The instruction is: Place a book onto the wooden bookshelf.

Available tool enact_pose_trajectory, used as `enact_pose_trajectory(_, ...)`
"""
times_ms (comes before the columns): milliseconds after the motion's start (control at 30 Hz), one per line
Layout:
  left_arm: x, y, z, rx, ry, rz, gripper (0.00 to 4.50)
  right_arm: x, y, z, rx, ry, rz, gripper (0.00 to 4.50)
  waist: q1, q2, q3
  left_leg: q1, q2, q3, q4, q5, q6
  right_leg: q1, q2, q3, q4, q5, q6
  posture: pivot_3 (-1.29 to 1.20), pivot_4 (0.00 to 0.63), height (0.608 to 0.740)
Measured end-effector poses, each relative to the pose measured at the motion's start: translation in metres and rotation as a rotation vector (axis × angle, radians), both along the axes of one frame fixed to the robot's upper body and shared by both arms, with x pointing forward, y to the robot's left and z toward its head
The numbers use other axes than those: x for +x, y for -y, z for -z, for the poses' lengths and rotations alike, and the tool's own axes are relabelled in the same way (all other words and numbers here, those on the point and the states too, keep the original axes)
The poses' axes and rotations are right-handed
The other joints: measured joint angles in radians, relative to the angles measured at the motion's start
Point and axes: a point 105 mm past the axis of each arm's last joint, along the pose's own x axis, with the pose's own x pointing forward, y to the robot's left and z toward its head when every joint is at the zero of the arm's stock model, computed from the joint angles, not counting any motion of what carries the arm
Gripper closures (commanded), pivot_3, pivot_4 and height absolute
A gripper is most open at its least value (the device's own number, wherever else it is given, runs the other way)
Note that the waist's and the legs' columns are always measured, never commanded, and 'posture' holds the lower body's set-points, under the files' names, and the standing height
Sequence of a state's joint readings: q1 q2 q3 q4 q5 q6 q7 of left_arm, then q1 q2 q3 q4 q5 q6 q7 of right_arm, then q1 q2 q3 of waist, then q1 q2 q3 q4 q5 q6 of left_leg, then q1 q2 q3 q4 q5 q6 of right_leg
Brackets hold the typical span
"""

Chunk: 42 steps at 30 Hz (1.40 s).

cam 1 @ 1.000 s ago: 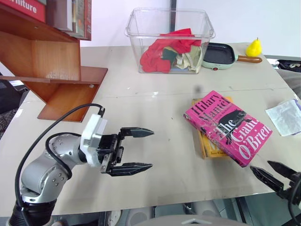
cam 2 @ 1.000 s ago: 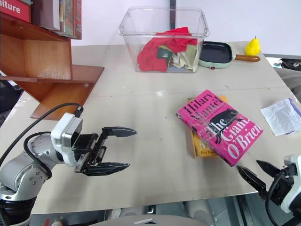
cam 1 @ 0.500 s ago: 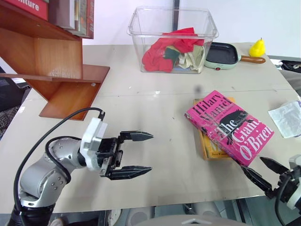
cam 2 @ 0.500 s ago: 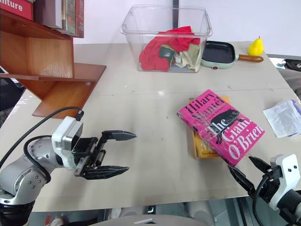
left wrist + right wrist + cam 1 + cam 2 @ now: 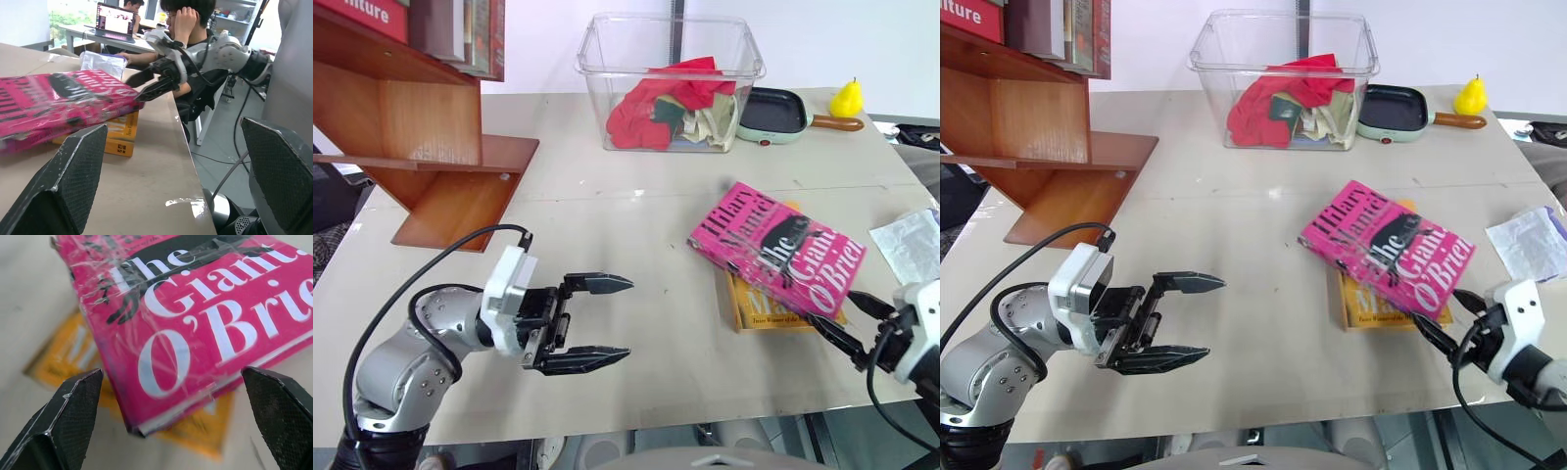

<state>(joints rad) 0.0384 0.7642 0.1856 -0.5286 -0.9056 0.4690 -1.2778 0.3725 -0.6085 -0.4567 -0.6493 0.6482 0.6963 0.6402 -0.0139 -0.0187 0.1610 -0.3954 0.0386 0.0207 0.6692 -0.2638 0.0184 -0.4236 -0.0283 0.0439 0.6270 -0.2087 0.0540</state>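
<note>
The hot-pink book lies flat at the table's right, resting partly on a yellow-orange book. My right gripper is open at the pink book's near corner. In the right wrist view that corner sits between the two spread fingers. My left gripper hovers open and empty over the table's left middle, pointing toward the book. The wooden bookshelf stands at the far left with upright books on its upper board.
A clear plastic bin of cloths stands at the back centre. A small pan and a yellow pear lie behind right. A crumpled plastic bag lies at the right edge. People sit at a desk beyond the table's right side.
My right gripper has moved forward to the pink book's near corner. The book has turned and shifted a little away on the yellow-orange book. The left gripper has stayed put.
</note>
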Motion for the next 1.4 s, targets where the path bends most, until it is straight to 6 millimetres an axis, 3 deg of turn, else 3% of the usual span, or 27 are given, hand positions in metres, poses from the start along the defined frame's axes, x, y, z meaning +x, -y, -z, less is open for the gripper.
enact_pose_trajectory(267, 0.001, -0.002, 0.006, 0.0, -0.031, -0.052, 0.0, 0.02, -0.029, -0.007, 0.025, 0.026, -0.09, 0.03, 0.005, 0.0, 0.0, -0.001, 0.0, 0.0, 0.0, 0.0, 0.0, 0.0, 0.0, 0.0, 0.0, 0.0, 0.0, 0.0, 0.15, 0.74)
enact_pose_trajectory(333, 0.002, -0.003, 0.006, 0.0, -0.03, -0.07, 0.0, 0.019, -0.03, -0.007, 0.035, 0.022, -0.091, 0.53, 0.007, 0.0, 0.0, -0.001, 0.0, -0.001, 0.0, 0.0, 0.0, 0.0, 0.0, 0.0, 0.0, 0.0, 0.0, 0.0, 0.15, 0.74)
enact_pose_trajectory(400, 0.003, -0.004, 0.006, 0.0, -0.031, -0.079, 0.0, 0.016, -0.026, -0.005, 0.042, 0.011, -0.081, 1.33, 0.007, 0.0, 0.0, -0.001, 0.0, 0.0, 0.0, 0.0, 0.0, 0.0, 0.0, 0.0, 0.0, 0.0, 0.0, 0.0, 0.15, 0.74)
enact_pose_trajectory(533, 0.003, -0.003, 0.006, 0.0, -0.036, -0.089, 0.0, 0.004, -0.014, -0.008, 0.075, -0.007, -0.056, 3.36, 0.005, 0.0, 0.0, -0.001, 0.0, 0.0, 0.0, 0.0, 0.0, 0.0, 0.0, 0.0, 0.0, 0.0, 0.0, 0.0, 0.15, 0.74)
enact_pose_trajectory(633, 0.011, 0.001, 0.003, -0.011, -0.029, -0.083, 0.0, -0.002, -0.003, -0.01, 0.059, -0.007, -0.022, 4.48, 0.007, 0.0, 0.0, 0.0, 0.0, -0.001, 0.001, 0.0, 0.0, 0.001, 0.0, 0.0, 0.0, 0.0, 0.0, 0.0, 0.15, 0.74)
enact_pose_trajectory(767, 0.048, 0.009, 0.007, -0.04, -0.1, -0.151, 0.0, -0.006, 0.003, -0.01, 0.026, -0.004, 0.021, 4.48, 0.009, -0.001, -0.001, 0.003, -0.001, -0.003, 0.002, 0.0, 0.0, 0.005, 0.003, 0.002, 0.001, 0.0, 0.0, 0.0, 0.15, 0.74)
enact_pose_trajectory(933, 0.081, 0.025, 0.015, -0.124, -0.448, -0.222, 0.0, -0.011, 0.006, -0.006, -0.002, -0.013, 0.062, 4.48, 0.001, -0.002, -0.001, 0.002, -0.001, -0.004, 0.002, 0.0, 0.0, 0.006, 0.003, 0.002, 0.001, 0.0, 0.001, 0.0, 0.15, 0.74)
enact_pose_trajectory(1200, 0.095, 0.044, 0.062, -0.117, -0.961, -0.371, 0.0, -0.018, 0.008, -0.006, -0.043, -0.018, 0.079, 4.48, 0.003, -0.002, -0.001, 0.001, -0.001, -0.006, 0.001, 0.0, 0.0, 0.006, 0.003, 0.001, 0.001, 0.0, 0.0, 0.0, 0.15, 0.74)
enact_pose_trajectory(1400, 0.102, 0.059, 0.066, -0.176, -1.103, -0.438, 0.0, -0.023, 0.01, -0.008, -0.073, -0.014, 0.095, 4.48, 0.007, -0.003, -0.003, 0.002, -0.002, -0.006, 0.002, 0.0, 0.0, 0.007, 0.003, 0.001, 0.001, 0.0, 0.0, 0.0, 0.15, 0.74)
